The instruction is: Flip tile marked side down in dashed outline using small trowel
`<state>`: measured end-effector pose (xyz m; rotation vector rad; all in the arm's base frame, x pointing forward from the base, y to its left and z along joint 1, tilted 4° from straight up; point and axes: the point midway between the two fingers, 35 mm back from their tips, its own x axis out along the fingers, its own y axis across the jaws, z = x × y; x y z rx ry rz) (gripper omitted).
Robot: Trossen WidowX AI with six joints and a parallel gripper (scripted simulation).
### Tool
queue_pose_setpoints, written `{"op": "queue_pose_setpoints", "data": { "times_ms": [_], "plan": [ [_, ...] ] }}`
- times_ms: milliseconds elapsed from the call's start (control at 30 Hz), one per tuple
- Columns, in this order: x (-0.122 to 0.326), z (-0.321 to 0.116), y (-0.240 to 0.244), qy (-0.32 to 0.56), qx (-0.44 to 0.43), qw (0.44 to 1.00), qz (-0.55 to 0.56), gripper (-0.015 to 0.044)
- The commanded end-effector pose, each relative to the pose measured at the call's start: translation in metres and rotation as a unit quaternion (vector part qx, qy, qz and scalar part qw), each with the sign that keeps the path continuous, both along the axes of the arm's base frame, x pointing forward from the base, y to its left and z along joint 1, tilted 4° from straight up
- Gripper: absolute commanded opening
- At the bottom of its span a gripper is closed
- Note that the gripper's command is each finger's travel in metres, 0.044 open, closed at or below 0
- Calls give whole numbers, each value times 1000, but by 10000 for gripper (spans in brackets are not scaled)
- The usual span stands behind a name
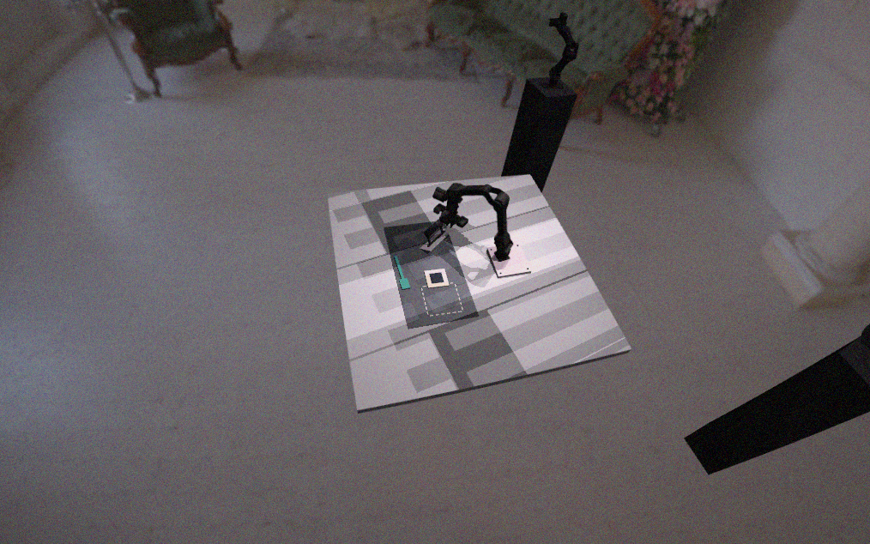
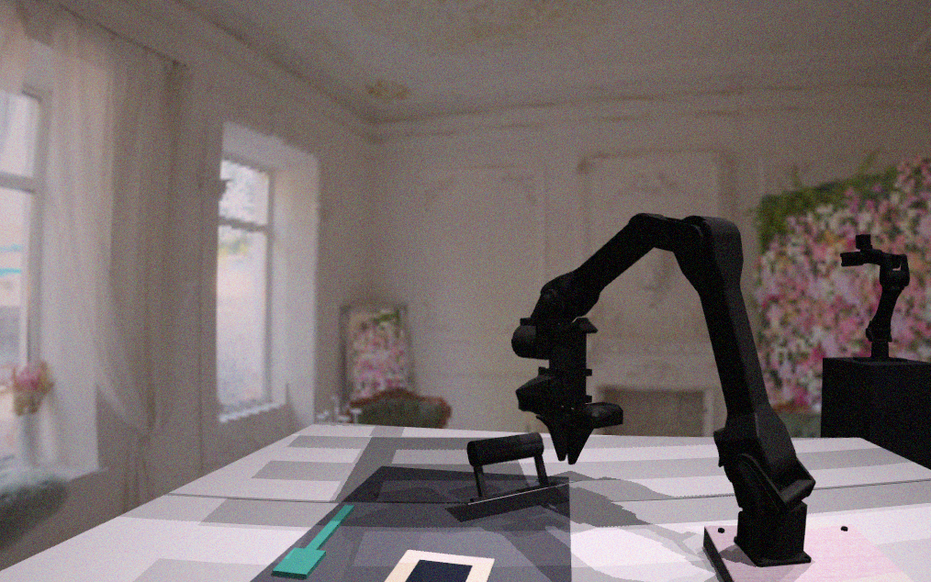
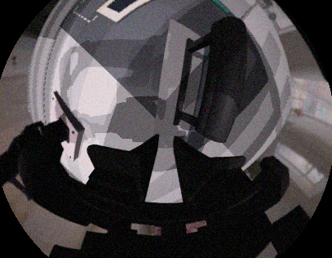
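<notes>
The small teal trowel (image 1: pixel 404 282) (image 2: pixel 300 561) (image 3: pixel 219 5) lies on the left side of the dark mat (image 1: pixel 417 311) (image 2: pixel 375 531), its handle pointing to the back. The cream-edged tile (image 1: pixel 436 271) (image 2: pixel 484 565) (image 3: pixel 117 15) lies flat to its right, dark square up, at the upper edge of the dashed outline (image 1: pixel 445 313). My gripper (image 2: pixel 566 460) (image 3: pixel 166 138) points down above the back of the mat, away from both. Its fingers are slightly open, with a narrow gap and nothing between them.
A larger grey float (image 1: pixel 435 244) (image 2: pixel 505 503) (image 3: pixel 170 73) with a black bar handle (image 2: pixel 505 449) (image 3: pixel 228 82) is at the back of the mat, handle uppermost, just beside and below my fingertips. The arm's pale base plate (image 1: pixel 514 268) is right of the mat.
</notes>
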<state>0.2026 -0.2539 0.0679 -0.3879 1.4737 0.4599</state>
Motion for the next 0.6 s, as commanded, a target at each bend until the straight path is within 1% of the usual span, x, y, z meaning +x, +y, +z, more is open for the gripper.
{"op": "queue_pose_setpoints", "data": {
  "times_ms": [0, 533, 567],
  "plan": [
    [-2, 22, -1, -3, -6, 1000, -1, 100],
    [-1, 20, -1, -4, -5, 1000, -2, 100],
    [-1, 20, -1, -4, -5, 1000, -2, 74]
  ]
}}
